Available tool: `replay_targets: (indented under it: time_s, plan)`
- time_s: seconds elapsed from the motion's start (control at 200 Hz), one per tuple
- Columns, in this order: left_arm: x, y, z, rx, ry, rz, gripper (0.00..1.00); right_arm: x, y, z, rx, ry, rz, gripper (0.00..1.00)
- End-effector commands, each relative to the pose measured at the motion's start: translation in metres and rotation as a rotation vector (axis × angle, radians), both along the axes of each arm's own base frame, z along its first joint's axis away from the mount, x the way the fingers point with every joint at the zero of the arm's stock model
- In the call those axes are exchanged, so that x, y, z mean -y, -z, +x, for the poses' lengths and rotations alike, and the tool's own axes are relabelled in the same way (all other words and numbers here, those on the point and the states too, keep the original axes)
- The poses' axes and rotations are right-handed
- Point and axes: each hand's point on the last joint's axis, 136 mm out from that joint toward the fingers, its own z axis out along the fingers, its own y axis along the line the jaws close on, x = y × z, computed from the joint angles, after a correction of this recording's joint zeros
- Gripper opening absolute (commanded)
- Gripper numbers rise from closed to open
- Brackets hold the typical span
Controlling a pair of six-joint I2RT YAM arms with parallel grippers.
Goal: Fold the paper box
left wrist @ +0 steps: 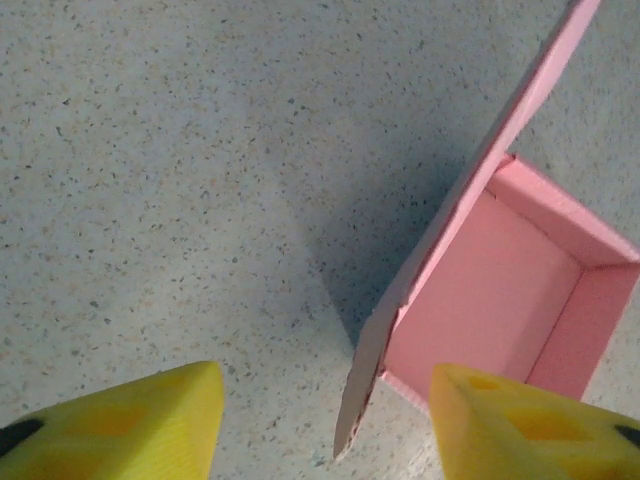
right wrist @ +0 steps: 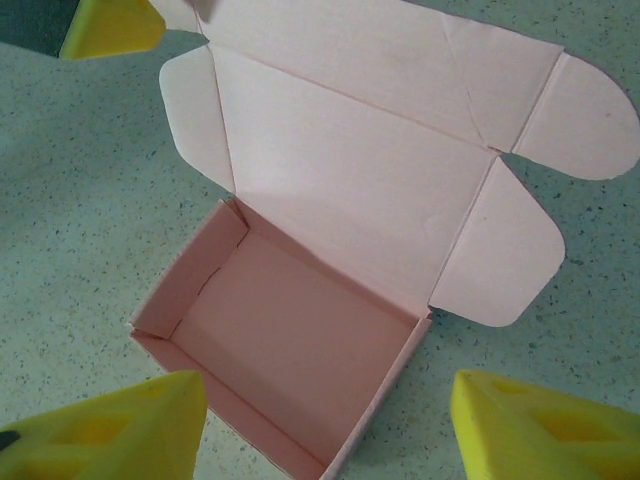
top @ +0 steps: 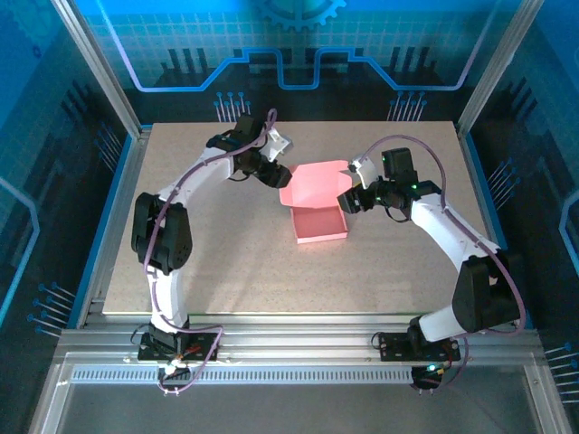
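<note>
The paper box (top: 321, 222) is a pink open tray mid-table, its lid (top: 315, 181) laid back toward the far side. My left gripper (top: 277, 177) hangs at the lid's left edge. In the left wrist view the lid's side flap (left wrist: 372, 360) stands edge-on between the spread yellow fingers (left wrist: 140, 425), touching neither; the left gripper (left wrist: 330, 430) is open. My right gripper (top: 349, 201) is at the tray's right side. The right gripper (right wrist: 325, 435) is open high beside the box (right wrist: 290, 340), with nothing between its fingertips (right wrist: 545, 425). The lid (right wrist: 340, 150) shows rounded tabs.
The speckled beige table (top: 226, 262) has bare room on all sides of the box. Metal frame rails (top: 289, 327) run along the near edge and upright posts (top: 99, 63) stand at the back corners. One yellow finger of the left gripper (right wrist: 105, 25) sits by the lid's far corner.
</note>
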Motion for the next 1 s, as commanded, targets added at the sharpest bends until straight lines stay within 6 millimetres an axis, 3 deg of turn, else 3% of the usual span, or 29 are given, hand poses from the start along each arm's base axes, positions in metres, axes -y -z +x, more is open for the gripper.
replay_targets:
  time_s: [0.0, 0.365, 0.585, 0.996]
  plan:
    - [0.003, -0.003, -0.010, -0.055, 0.067, 0.000, 0.54, -0.003, -0.015, -0.001, 0.026, -0.014, -0.008, 0.66]
    - [0.007, 0.005, -0.003, -0.083, 0.089, 0.025, 0.36, -0.001, -0.010, -0.004, 0.017, -0.009, -0.027, 0.66]
    - [0.013, 0.010, -0.005, -0.091, 0.112, 0.039, 0.30, -0.001, -0.008, -0.003, 0.011, -0.008, -0.032, 0.66]
    - [0.022, 0.015, -0.009, -0.124, 0.140, 0.045, 0.30, 0.001, -0.001, -0.004, -0.005, -0.004, -0.049, 0.66]
